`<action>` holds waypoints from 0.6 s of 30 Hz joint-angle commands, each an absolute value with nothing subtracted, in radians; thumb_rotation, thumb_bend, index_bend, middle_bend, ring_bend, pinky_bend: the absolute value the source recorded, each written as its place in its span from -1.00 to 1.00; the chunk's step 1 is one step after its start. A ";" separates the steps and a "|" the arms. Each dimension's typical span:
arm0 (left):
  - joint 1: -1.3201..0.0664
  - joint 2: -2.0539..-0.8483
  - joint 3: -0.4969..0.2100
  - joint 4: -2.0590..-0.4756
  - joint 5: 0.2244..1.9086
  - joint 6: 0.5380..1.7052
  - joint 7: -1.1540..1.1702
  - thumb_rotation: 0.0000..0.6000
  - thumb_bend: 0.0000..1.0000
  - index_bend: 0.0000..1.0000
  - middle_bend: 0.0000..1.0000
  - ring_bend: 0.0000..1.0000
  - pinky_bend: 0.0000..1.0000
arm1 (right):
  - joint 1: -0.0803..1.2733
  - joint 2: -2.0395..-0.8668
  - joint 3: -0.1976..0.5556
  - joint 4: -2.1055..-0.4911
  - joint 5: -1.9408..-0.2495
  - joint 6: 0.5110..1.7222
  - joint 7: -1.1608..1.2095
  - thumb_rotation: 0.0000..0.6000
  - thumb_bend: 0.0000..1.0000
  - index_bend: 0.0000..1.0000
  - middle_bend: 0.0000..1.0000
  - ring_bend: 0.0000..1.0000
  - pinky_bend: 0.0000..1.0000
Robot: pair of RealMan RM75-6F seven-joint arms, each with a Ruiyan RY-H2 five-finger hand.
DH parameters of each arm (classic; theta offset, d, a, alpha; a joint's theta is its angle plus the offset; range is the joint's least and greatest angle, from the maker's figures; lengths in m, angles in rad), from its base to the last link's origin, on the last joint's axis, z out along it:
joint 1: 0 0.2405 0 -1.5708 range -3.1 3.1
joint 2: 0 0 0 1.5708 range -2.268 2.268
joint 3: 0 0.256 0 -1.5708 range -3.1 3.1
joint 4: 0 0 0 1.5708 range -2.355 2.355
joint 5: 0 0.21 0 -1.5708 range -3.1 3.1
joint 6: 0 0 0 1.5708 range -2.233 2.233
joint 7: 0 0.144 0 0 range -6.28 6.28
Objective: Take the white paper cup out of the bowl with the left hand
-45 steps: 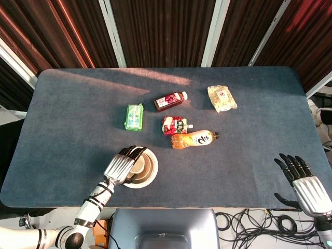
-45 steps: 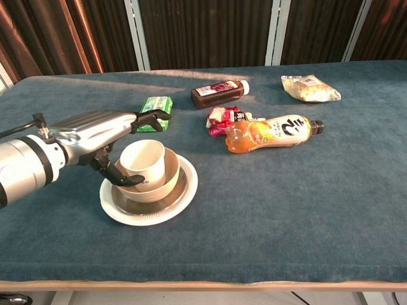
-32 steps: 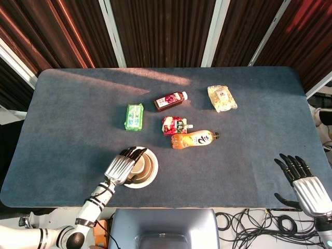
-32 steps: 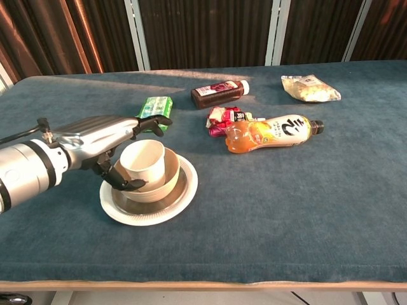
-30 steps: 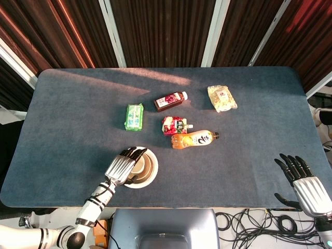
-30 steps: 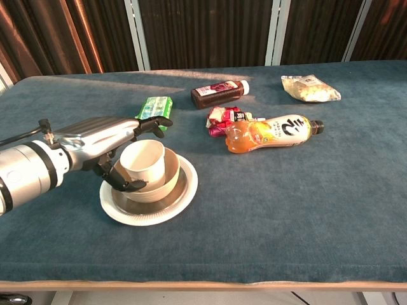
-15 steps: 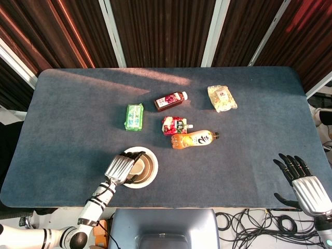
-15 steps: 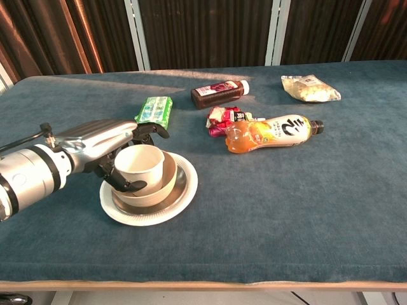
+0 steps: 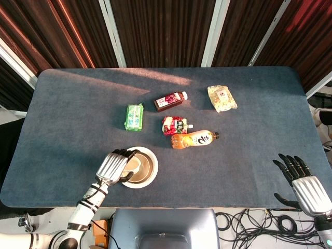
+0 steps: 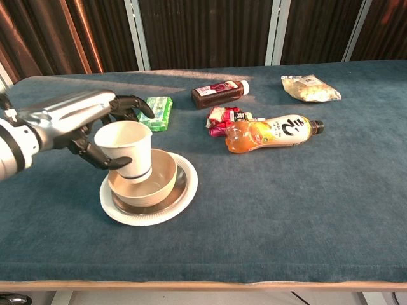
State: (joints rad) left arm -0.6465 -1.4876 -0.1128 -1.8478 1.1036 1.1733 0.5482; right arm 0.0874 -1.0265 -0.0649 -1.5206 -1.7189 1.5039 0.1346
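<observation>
Head view: two bottles, red [image 9: 170,100] and orange [image 9: 194,139]; green packet [image 9: 134,116]; blue table [image 9: 62,119]; right hand [image 9: 303,184] over the table's front right corner, fingers spread, empty
Chest view: left hand [image 10: 76,124] grips one white paper cup [image 10: 125,150], raised over one bowl [image 10: 156,181] on plate [image 10: 181,197]; dark curtains behind

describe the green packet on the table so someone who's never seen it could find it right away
Start at the white plate near the table's front edge, then look toward the curtains. The green packet lies flat there, left of the dark red bottle. It is the only green item.
</observation>
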 commanded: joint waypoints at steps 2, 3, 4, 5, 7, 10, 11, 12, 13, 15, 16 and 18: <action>-0.603 -1.398 -0.099 -1.924 1.139 1.238 0.557 1.00 -0.36 -0.50 -0.27 -0.37 -0.25 | 0.088 -1.027 -0.066 -1.522 -1.721 1.503 0.131 1.00 -0.78 -0.76 -0.99 -1.00 -0.92; -0.600 -1.393 -0.098 -1.926 1.140 1.240 0.558 1.00 -0.36 -0.50 -0.27 -0.37 -0.25 | 0.088 -1.027 -0.066 -1.522 -1.721 1.502 0.130 1.00 -0.78 -0.76 -0.99 -1.00 -0.92; -0.595 -1.384 -0.096 -1.929 1.142 1.246 0.557 1.00 -0.36 -0.50 -0.27 -0.37 -0.26 | 0.088 -1.028 -0.066 -1.521 -1.721 1.501 0.128 1.00 -0.78 -0.76 -0.99 -1.00 -0.92; -0.590 -1.376 -0.094 -1.931 1.145 1.251 0.557 1.00 -0.36 -0.50 -0.27 -0.37 -0.26 | 0.088 -1.028 -0.066 -1.521 -1.721 1.501 0.127 1.00 -0.78 -0.76 -0.99 -1.00 -0.92; -0.559 -1.341 -0.083 -1.897 1.133 1.272 0.534 1.00 -0.35 -0.50 -0.26 -0.37 -0.26 | 0.089 -1.030 -0.068 -1.522 -1.725 1.499 0.121 1.00 -0.78 -0.76 -0.99 -1.00 -0.92; -0.539 -1.325 -0.073 -1.846 1.120 1.257 0.487 1.00 -0.35 -0.50 -0.26 -0.37 -0.26 | 0.091 -1.031 -0.069 -1.524 -1.724 1.493 0.116 1.00 -0.78 -0.75 -0.99 -1.00 -0.92; -0.534 -1.323 -0.070 -1.829 1.115 1.253 0.477 1.00 -0.35 -0.49 -0.26 -0.37 -0.26 | 0.091 -1.030 -0.069 -1.525 -1.723 1.493 0.115 1.00 -0.78 -0.75 -0.99 -1.00 -0.92; -0.529 -1.324 -0.068 -1.812 1.107 1.249 0.467 1.00 -0.35 -0.49 -0.26 -0.37 -0.26 | 0.091 -1.030 -0.069 -1.525 -1.723 1.492 0.114 1.00 -0.78 -0.75 -0.99 -1.00 -0.92; -0.525 -1.326 -0.068 -1.798 1.101 1.244 0.458 1.00 -0.36 -0.49 -0.26 -0.37 -0.26 | 0.091 -1.031 -0.069 -1.526 -1.722 1.491 0.113 1.00 -0.78 -0.75 -0.99 -1.00 -0.92; -0.515 -1.330 -0.064 -1.760 1.085 1.228 0.431 1.00 -0.36 -0.49 -0.26 -0.37 -0.26 | 0.092 -1.032 -0.069 -1.527 -1.722 1.488 0.109 1.00 -0.78 -0.75 -0.99 -1.00 -0.92; -0.512 -1.332 -0.063 -1.742 1.081 1.221 0.421 1.00 -0.36 -0.49 -0.26 -0.37 -0.26 | 0.093 -1.031 -0.070 -1.528 -1.721 1.486 0.107 1.00 -0.78 -0.75 -0.99 -1.00 -0.92; -0.504 -1.340 -0.060 -1.705 1.070 1.212 0.409 1.00 -0.36 -0.49 -0.26 -0.37 -0.26 | 0.094 -1.031 -0.070 -1.529 -1.721 1.483 0.104 1.00 -0.78 -0.75 -0.99 -1.00 -0.92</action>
State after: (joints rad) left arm -0.5168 -1.3338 -0.0658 -1.7379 1.0859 1.2266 0.4284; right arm 0.0937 -1.0313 -0.0700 -1.5293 -1.7212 1.4834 0.1039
